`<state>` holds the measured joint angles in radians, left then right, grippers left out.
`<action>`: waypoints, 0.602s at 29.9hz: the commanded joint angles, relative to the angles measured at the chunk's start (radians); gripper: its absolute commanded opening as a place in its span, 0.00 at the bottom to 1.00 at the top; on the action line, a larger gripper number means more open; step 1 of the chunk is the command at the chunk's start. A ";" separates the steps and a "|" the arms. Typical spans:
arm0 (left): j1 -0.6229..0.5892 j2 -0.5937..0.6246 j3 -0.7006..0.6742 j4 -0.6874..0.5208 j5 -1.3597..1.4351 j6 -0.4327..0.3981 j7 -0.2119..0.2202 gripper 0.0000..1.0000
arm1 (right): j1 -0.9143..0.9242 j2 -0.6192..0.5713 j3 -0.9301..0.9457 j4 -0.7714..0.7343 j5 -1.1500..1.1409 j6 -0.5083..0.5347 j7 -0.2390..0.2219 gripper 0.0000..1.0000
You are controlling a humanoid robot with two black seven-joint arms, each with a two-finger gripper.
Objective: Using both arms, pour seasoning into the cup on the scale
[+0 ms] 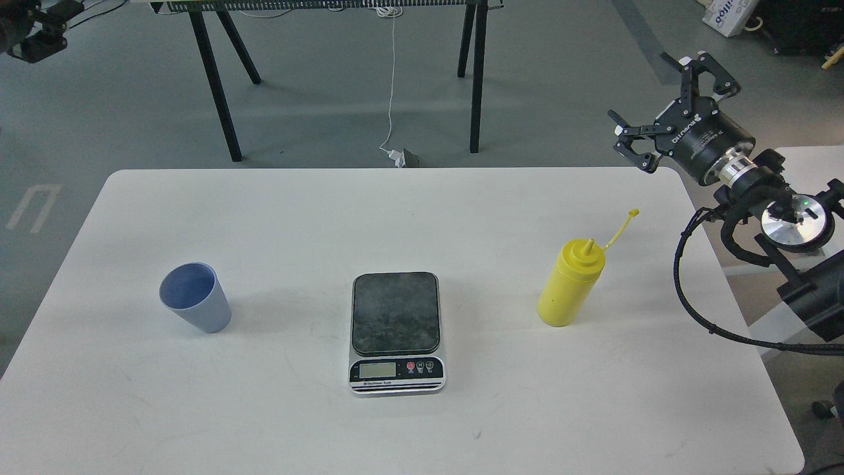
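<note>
The left gripper [30, 36] is only a dark shape at the top-left corner; I cannot tell its fingers. On the white table [277, 218], the blue cup [196, 297] stands left, open room around. The flat scale [395, 332] lies central. The yellow bottle [571, 283] stands right, nozzle up. The right gripper [663, 109] hovers beyond the right edge, fingers apart.

just the one head cam here, looking forward and down over the white desk [277, 218], floor visible beyond its far edge
</note>
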<state>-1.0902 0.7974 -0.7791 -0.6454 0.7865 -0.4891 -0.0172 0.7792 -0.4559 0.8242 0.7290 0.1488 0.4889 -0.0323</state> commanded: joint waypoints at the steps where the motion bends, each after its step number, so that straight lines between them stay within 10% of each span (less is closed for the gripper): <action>1: 0.076 0.111 0.056 -0.196 0.149 0.000 0.003 1.00 | 0.002 0.000 0.000 0.000 0.000 0.000 -0.003 0.99; 10: 0.253 0.163 0.080 -0.525 0.514 0.000 0.006 1.00 | 0.002 -0.024 -0.002 0.000 0.000 0.000 -0.005 0.99; 18: 0.277 0.161 0.228 -0.560 0.609 0.000 0.006 1.00 | -0.009 -0.040 -0.002 -0.002 0.000 0.000 -0.005 0.99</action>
<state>-0.8101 0.9543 -0.6009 -1.2049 1.3815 -0.4887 -0.0108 0.7753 -0.4878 0.8222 0.7275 0.1489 0.4889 -0.0369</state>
